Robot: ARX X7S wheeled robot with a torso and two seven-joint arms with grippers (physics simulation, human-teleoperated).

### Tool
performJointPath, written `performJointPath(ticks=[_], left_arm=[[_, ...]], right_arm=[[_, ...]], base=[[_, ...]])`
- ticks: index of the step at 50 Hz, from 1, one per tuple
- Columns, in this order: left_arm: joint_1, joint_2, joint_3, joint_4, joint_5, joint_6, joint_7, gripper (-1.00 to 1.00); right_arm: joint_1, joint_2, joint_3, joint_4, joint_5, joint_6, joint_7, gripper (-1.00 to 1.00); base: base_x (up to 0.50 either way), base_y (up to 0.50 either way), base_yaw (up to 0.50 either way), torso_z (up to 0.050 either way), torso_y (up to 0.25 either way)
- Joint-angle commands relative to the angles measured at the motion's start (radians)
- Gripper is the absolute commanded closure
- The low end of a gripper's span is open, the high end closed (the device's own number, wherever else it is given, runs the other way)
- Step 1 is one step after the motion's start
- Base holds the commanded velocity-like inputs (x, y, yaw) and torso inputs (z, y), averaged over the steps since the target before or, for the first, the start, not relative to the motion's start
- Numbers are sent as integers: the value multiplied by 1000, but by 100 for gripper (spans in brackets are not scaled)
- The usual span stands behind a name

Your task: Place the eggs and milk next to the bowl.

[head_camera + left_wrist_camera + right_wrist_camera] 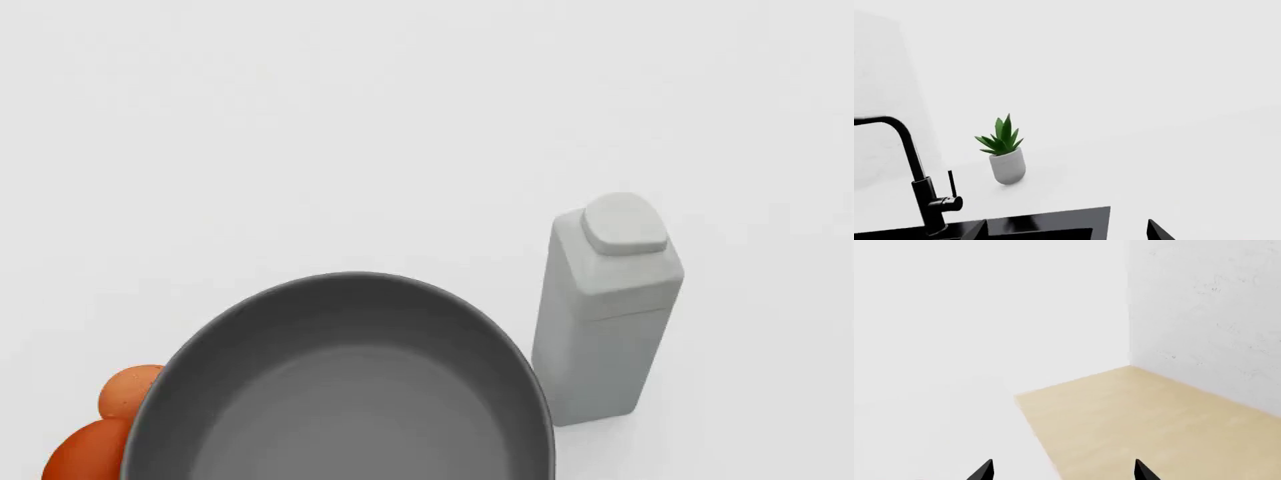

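Observation:
In the head view a large grey bowl [340, 390] fills the lower middle of the white counter. The pale grey milk [607, 315] carton stands upright just right of the bowl, a small gap between them. Two orange-brown eggs [114, 420] lie against the bowl's left side, partly hidden by its rim. Neither gripper shows in the head view. My left gripper [1066, 232] is open, only its dark fingertips showing, above the sink's edge. My right gripper [1062, 471] is open with nothing between its fingertips, over the counter's edge.
The left wrist view shows a black faucet [921, 185], a black sink [1041, 227] and a small potted plant [1006, 155] on the white counter. The right wrist view shows the counter's edge, a wooden floor [1147, 430] below and a white wall [1207, 315].

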Motion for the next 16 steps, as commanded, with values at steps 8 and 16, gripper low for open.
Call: performJointPath(ticks=[8, 16], left_arm=[[50, 79, -53, -58, 56, 27, 48, -100], [53, 113, -21, -140, 98, 61, 72, -100]], right_arm=[[-617, -208, 685, -18, -390, 93, -502, -100], [-700, -306, 756, -62, -627, 85, -757, -100]], base=[[0, 0, 0, 0, 0], [0, 0, 0, 0, 0]])
